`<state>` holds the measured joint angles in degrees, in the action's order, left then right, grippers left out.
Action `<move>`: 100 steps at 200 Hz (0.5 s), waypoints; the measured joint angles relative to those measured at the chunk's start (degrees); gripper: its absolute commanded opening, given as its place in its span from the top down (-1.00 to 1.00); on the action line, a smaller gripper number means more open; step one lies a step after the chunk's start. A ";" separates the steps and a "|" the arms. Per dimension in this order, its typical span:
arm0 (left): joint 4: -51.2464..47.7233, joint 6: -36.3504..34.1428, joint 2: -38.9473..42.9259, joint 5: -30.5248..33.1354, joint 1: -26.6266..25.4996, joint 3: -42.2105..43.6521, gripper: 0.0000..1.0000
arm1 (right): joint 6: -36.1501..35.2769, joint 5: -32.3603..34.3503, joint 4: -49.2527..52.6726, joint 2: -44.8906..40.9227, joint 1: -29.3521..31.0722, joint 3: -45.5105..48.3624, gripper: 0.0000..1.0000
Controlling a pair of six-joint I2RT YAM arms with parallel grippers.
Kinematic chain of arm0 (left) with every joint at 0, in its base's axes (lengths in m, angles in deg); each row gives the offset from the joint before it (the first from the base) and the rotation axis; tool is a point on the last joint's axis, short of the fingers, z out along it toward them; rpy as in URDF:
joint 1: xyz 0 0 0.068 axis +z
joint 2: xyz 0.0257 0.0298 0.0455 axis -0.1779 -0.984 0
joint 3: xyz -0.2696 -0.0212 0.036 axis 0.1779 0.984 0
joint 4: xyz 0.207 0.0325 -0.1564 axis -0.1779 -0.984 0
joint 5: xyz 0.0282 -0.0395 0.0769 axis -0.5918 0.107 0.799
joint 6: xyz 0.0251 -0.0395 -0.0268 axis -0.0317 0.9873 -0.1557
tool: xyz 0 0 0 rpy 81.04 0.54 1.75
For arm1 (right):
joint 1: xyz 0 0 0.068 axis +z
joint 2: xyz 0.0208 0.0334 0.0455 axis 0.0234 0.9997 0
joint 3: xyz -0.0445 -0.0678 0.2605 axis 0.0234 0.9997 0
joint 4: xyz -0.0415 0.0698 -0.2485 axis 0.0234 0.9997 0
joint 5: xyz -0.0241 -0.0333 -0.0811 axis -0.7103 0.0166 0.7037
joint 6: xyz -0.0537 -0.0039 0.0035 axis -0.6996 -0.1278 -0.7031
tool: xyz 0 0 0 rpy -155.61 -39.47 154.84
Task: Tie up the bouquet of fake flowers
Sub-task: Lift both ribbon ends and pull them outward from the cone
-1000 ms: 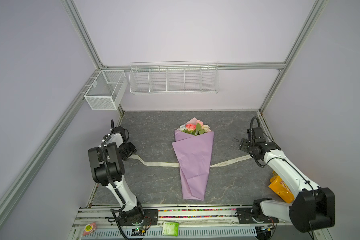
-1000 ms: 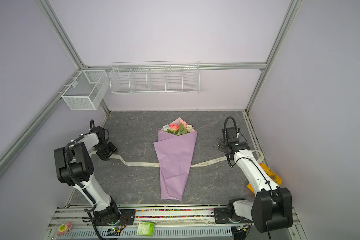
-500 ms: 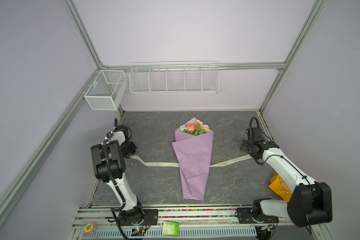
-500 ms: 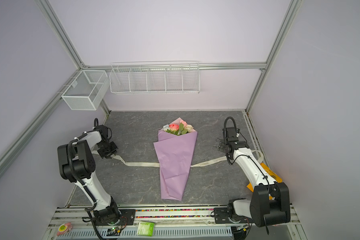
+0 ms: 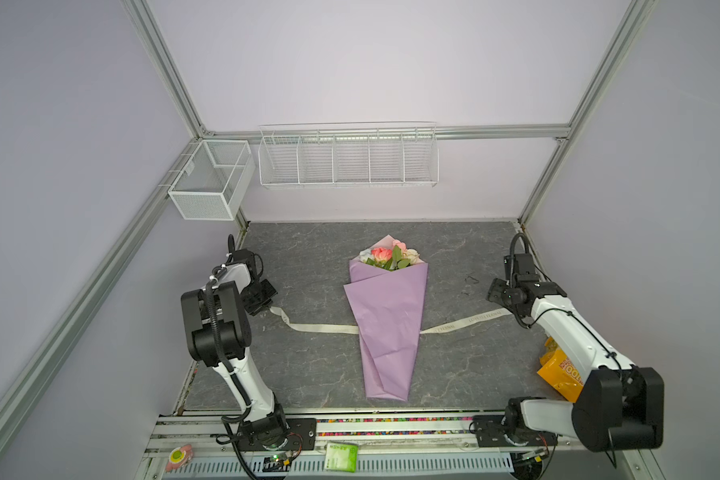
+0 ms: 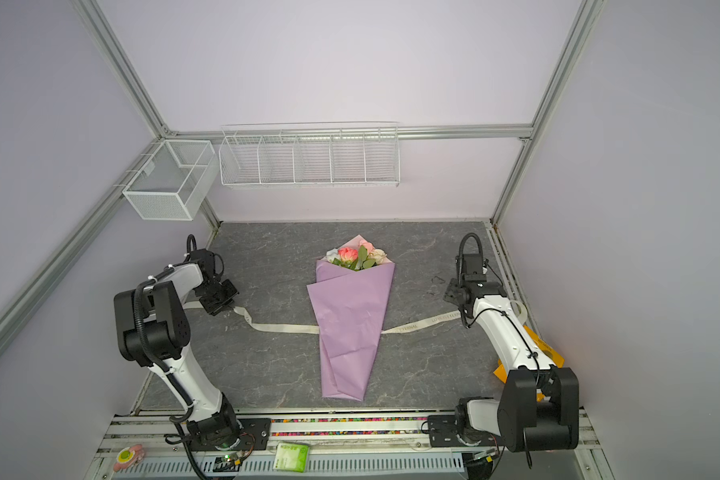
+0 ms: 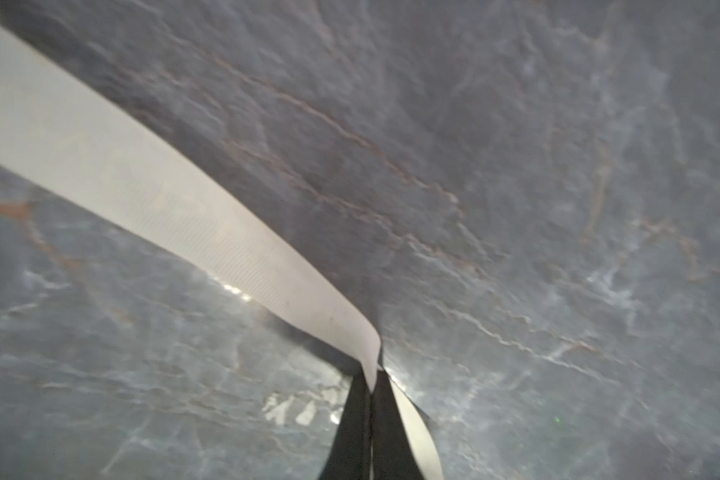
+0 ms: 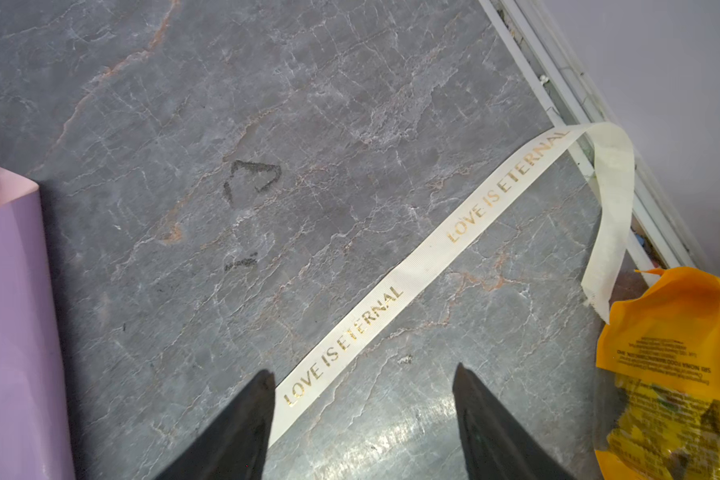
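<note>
The bouquet of fake flowers point(image 5: 389, 257) point(image 6: 356, 257) lies mid-table, its pink and cream heads poking out of a lilac paper cone point(image 5: 385, 328). A cream lettered ribbon point(image 5: 321, 328) runs under the cone and out to both sides. My left gripper point(image 5: 262, 305) point(image 7: 371, 382) is shut on the ribbon point(image 7: 142, 187) near its left end, low over the table. My right gripper point(image 5: 495, 293) point(image 8: 362, 372) stands open over the ribbon's right stretch point(image 8: 433, 257), which passes beside one fingertip point(image 8: 267, 378).
A yellow snack bag point(image 5: 558, 370) point(image 8: 674, 374) lies by the right arm at the table's right edge rail point(image 8: 558, 83). The ribbon's right end curls up there. A wire rack point(image 5: 348, 156) hangs on the back wall and a mesh box point(image 5: 211, 178) on the left wall.
My left gripper's jaws have closed onto the ribbon, and the left arm's elbow has swung slightly. The right gripper has moved a little to the right. The bouquet lies as before.
</note>
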<state>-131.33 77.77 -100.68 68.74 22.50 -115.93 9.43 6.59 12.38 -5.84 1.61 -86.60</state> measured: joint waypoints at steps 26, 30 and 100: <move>3.26 0.37 5.51 -3.45 -0.70 3.76 1.00 | 0.26 -7.10 0.15 1.66 -8.44 -0.04 -0.41; 3.74 0.42 6.58 -4.11 -0.76 4.35 1.00 | 0.22 -7.91 0.15 2.34 -9.46 -0.07 -0.41; 13.99 0.15 21.70 -16.17 -3.96 13.16 1.00 | -3.39 -4.87 5.51 17.81 -15.30 -8.02 -0.46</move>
<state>-117.34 77.92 -78.98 52.56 18.54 -102.77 6.04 1.71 17.89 11.98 -13.69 -94.62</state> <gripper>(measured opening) 0.047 0.728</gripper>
